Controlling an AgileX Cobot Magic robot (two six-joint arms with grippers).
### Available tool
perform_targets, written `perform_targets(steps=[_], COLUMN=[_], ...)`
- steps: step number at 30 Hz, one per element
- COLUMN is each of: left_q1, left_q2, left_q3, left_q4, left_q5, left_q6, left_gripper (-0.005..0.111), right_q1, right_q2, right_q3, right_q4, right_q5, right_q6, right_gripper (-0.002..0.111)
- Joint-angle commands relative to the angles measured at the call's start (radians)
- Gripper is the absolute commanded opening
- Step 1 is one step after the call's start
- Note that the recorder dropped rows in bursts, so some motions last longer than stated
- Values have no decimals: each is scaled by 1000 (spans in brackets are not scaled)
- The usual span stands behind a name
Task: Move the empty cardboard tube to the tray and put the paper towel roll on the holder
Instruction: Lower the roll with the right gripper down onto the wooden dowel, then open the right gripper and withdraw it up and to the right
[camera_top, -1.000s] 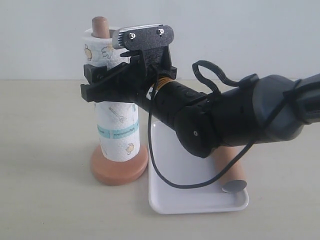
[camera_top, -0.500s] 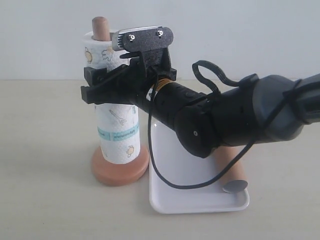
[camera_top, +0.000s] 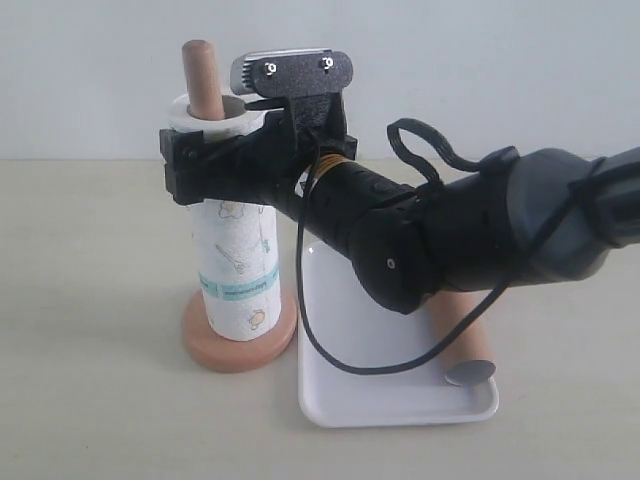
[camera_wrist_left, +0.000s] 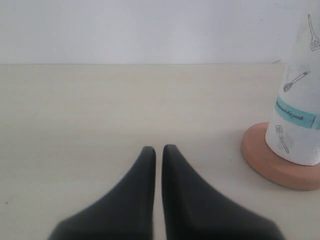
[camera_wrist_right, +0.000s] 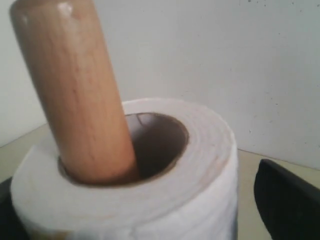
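Note:
The paper towel roll (camera_top: 235, 270) stands on the holder, its lower end on the round base (camera_top: 236, 346) and the pole (camera_top: 203, 75) sticking out of its core. My right gripper (camera_top: 176, 166) is open around the roll's top; in the right wrist view a gap separates one fingertip (camera_wrist_right: 287, 200) from the roll (camera_wrist_right: 150, 200), next to the pole (camera_wrist_right: 75, 90). The empty cardboard tube (camera_top: 468, 345) lies in the tray (camera_top: 370, 402), mostly hidden by my right arm. My left gripper (camera_wrist_left: 158, 149) is shut and empty, well above the table, left of the roll (camera_wrist_left: 297, 100) and base (camera_wrist_left: 272, 161).
A black cable (camera_top: 330, 355) loops from the right arm down over the tray. The right arm spans the tray and the holder's right side. A pale wall stands behind the beige table (camera_top: 90, 400).
The roll has slid down the pole onto the base, so more of the pole shows above it. My right gripper let go and stayed at the roll's top.

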Motion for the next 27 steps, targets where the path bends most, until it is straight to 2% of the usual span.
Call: perform_targets(steps=[1, 12, 20, 27], left_q1=[2, 2, 2, 2], left_q2=[-3, -3, -3, -3], left_q3=[3, 3, 3, 3], left_q4=[-3, -3, -3, -3], left_q5=[-1, -1, -1, -1], left_q6=[0, 0, 0, 0], left_gripper=[4, 4, 4, 4], right_q1=[-1, -1, -1, -1], right_q2=[-32, -153, -215, -278], right_q3=[-2, -2, -2, -2], right_q4=[9, 2, -41, -41], right_q5=[11, 298, 376, 522], right_q6=[8, -5, -8, -6], right_gripper=[101, 101, 101, 101])
